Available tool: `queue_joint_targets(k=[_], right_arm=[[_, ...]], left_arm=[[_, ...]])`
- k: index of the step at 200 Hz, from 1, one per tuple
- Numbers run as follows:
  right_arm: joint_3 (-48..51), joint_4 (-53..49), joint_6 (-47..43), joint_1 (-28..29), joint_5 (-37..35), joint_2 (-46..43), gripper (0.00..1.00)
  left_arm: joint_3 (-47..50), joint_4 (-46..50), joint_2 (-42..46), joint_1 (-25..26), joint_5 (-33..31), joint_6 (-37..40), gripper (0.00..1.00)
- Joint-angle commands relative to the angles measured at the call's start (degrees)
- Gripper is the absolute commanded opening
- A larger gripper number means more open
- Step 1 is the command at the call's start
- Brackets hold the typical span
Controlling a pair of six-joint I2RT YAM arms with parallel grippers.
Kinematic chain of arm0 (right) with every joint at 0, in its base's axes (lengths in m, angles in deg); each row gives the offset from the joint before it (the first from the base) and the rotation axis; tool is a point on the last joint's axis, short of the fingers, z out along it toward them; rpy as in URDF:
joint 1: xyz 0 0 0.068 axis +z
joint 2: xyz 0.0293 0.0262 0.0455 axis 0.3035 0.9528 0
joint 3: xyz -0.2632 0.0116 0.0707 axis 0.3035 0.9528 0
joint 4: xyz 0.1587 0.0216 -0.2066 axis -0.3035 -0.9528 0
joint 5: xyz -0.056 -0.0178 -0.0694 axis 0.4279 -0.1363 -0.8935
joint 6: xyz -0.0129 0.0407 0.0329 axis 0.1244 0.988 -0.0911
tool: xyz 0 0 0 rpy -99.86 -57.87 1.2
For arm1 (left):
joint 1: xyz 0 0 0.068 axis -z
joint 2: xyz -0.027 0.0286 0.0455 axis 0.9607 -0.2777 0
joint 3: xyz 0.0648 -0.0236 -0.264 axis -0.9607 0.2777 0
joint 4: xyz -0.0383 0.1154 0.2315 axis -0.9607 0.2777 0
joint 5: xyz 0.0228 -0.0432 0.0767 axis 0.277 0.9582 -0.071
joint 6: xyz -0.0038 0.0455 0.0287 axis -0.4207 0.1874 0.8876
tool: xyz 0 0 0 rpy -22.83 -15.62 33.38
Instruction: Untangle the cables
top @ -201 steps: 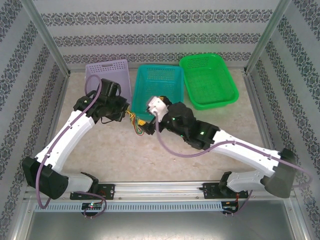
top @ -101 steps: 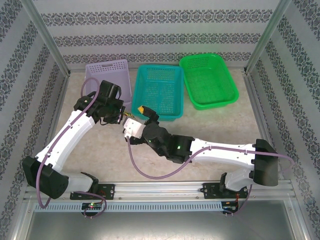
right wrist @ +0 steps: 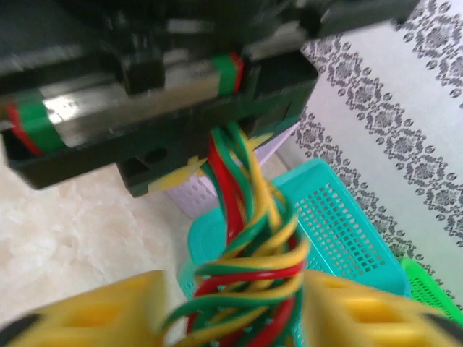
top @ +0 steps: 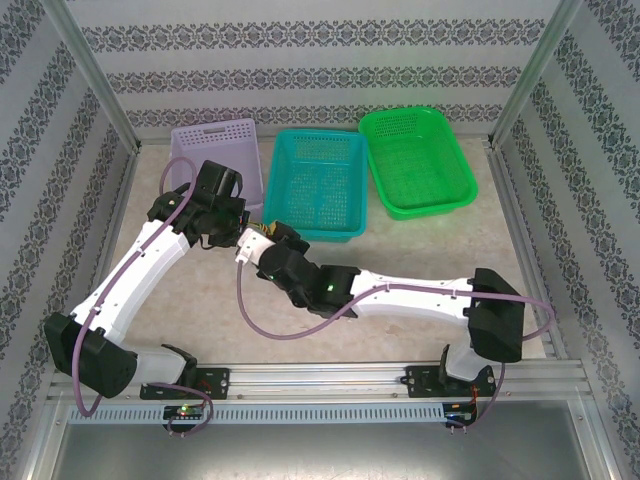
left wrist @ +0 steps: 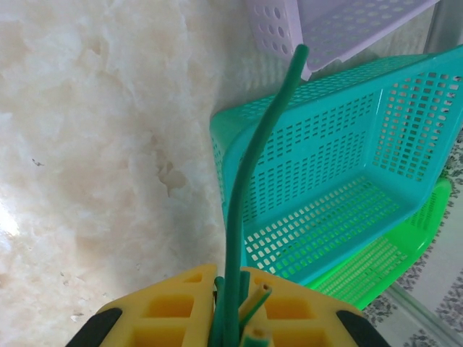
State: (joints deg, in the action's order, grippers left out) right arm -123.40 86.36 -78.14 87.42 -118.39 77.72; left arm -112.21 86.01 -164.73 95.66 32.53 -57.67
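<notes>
Just off the near-left corner of the teal perforated plastic basket (top: 320, 185), the cables (right wrist: 249, 238), thin flexible wires in red, green and yellow wound into one tight braid, run between the two hands. The left hand (left wrist: 230, 280) has its yellow pads pressed together on one end of them, and a single green strand stands up free past the pads. The right hand (right wrist: 231, 300) has a pad on each side of the braid, though I cannot tell how firmly it is pinching it, if at all.

The step looks like parting the braid. The left hand should probably stay an anchor while the right draws away slowly, turning against the twist and not tugging straight, so the loops don't tighten.

Count:
- **Hands:** two.
- **Wire colours:** three; the strands are too entwined to number.
- **Baskets:** three on the pale marbled surface (top: 470, 240): teal, lilac (top: 225, 140) and bright green (top: 415, 160).
</notes>
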Motion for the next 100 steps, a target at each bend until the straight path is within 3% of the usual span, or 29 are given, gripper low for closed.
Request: queue_joint_targets(k=[1, 15, 34, 56, 74, 84, 100], right_arm=[[-3.5, -1.3, 1.8, -1.6, -0.8, -0.4, 0.00], [-3.9, -5.4, 5.0, -2.5, 3.8, -2.0, 0.00], [-4.1, -13.2, 14.8, -6.5, 18.9, -6.2, 0.00], [-3.8, -16.9, 29.9, -16.6, 55.4, -8.6, 0.00], [-3.1, -12.1, 47.3, -24.3, 82.5, -5.8, 0.00], [-1.9, -6.4, 56.1, -26.7, 92.0, -4.0, 0.00], [-1.7, -2.1, 64.8, -28.3, 101.2, -1.6, 0.00]], left_arm=[[-0.6, 1.8, 2.3, 0.8, -0.2, -1.3, 0.00], [-0.5, 2.3, 3.2, 0.6, -2.1, -0.3, 0.00], [-0.1, -1.5, 4.3, -0.6, -4.9, 4.0, 0.00], [4.3, -16.0, 5.6, -3.3, -3.9, 11.3, 0.00], [7.2, -28.5, 5.4, -5.6, 0.0, 17.5, 0.00], [8.0, -34.4, 5.2, -6.7, 2.3, 21.8, 0.00], [7.9, -40.4, 4.2, -8.0, 6.6, 27.5, 0.00]])
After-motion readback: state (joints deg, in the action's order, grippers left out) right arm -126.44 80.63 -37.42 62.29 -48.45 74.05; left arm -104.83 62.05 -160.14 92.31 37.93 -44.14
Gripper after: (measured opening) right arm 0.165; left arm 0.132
